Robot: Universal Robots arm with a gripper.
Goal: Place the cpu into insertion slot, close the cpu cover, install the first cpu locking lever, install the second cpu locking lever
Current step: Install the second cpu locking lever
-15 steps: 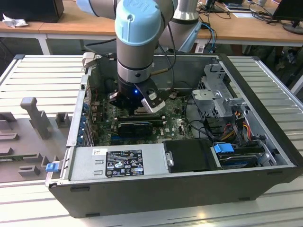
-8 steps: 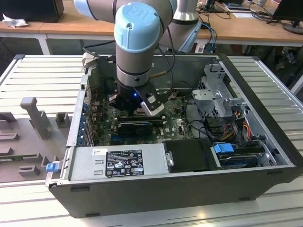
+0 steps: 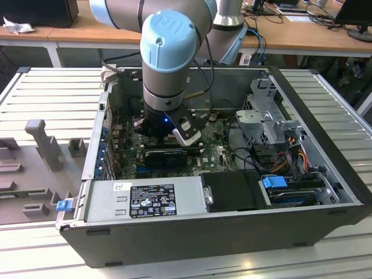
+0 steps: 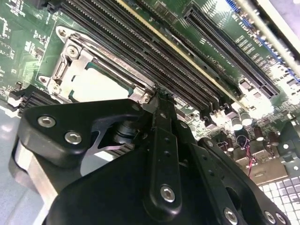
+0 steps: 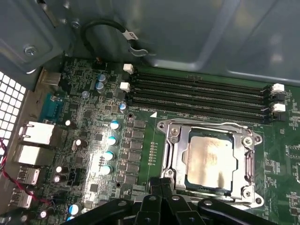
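Inside the open computer case [image 3: 325,174], the arm hangs low over the motherboard [image 5: 93,136] with its gripper [image 5: 161,187] just at the socket's edge. The cpu [image 5: 211,157] already lies flat in the insertion slot [image 5: 180,161], and the cpu cover [image 5: 248,154] is folded down around it, its window framing the chip. In the first wrist view the jaws appear pressed together, holding nothing, at eight o'clock from the chip. A thin locking lever [image 5: 206,125] runs along the cover at twelve o'clock, beside the memory slots [image 5: 201,91]. As I judge it, levering well means pushing with the closed tips squarely, sliding the wire sideways under its hook, never touching the chip.
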